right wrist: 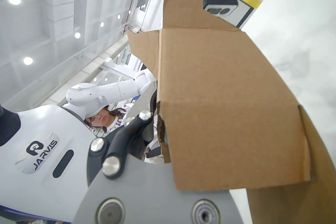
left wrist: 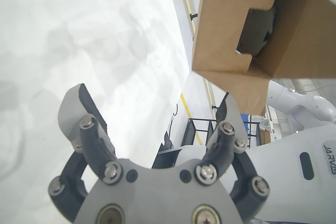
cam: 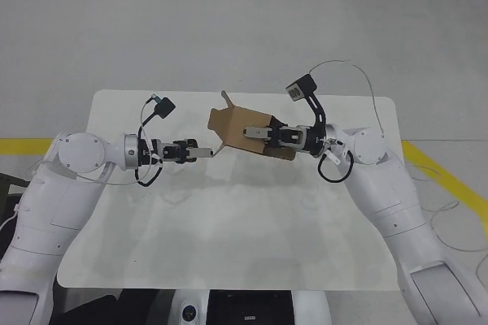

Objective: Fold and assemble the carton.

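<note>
White counter spreads under both arms, with grey floor and a yellow line beyond its edges. The carton hangs in the air over the counter's far middle, its right wall pinched in the right gripper and its left flaps still open. The left gripper sits spread just beside the lowest left flap — touching it or not, I cannot tell. To fold well, I judge, it should push that flap squarely along its crease while the right arm braces. Room is ample near and to the left — the far edge is closer.
</note>
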Robot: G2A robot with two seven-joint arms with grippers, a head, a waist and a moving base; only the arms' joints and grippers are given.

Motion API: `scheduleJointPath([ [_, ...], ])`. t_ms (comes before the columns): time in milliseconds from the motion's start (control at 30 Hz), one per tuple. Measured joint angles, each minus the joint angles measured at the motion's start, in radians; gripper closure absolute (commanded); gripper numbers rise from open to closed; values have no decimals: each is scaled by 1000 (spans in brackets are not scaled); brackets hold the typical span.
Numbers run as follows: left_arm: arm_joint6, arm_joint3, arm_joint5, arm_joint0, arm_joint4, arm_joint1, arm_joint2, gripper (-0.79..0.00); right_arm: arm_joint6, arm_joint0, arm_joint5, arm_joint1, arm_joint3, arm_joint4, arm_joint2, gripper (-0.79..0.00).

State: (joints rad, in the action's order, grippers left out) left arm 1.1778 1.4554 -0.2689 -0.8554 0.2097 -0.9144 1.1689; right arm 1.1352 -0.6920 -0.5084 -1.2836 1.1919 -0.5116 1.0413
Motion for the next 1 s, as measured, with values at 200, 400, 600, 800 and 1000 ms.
scheduleJointPath([
  [200, 7, 32, 0, -14, -7, 0, -10, -785, -89, -20, 14, 4, 18, 42, 22, 0],
  [400, 6, 48, 2, -11, -5, -1, -15, -785, -114, -25, 37, 4, 35, 101, 6, 0],
  [600, -8, 10, 11, 0, -1, 0, -2, -785, -85, -27, 52, 5, 43, 110, 0, 0],
  [800, -15, -10, 10, 15, 7, 1, 11, -785, -44, -23, 57, 6, 59, 114, -11, 0],
  [1000, -10, -7, 4, 19, 17, 0, 8, -785, -17, -13, 62, 1, 68, 115, -37, 0],
])
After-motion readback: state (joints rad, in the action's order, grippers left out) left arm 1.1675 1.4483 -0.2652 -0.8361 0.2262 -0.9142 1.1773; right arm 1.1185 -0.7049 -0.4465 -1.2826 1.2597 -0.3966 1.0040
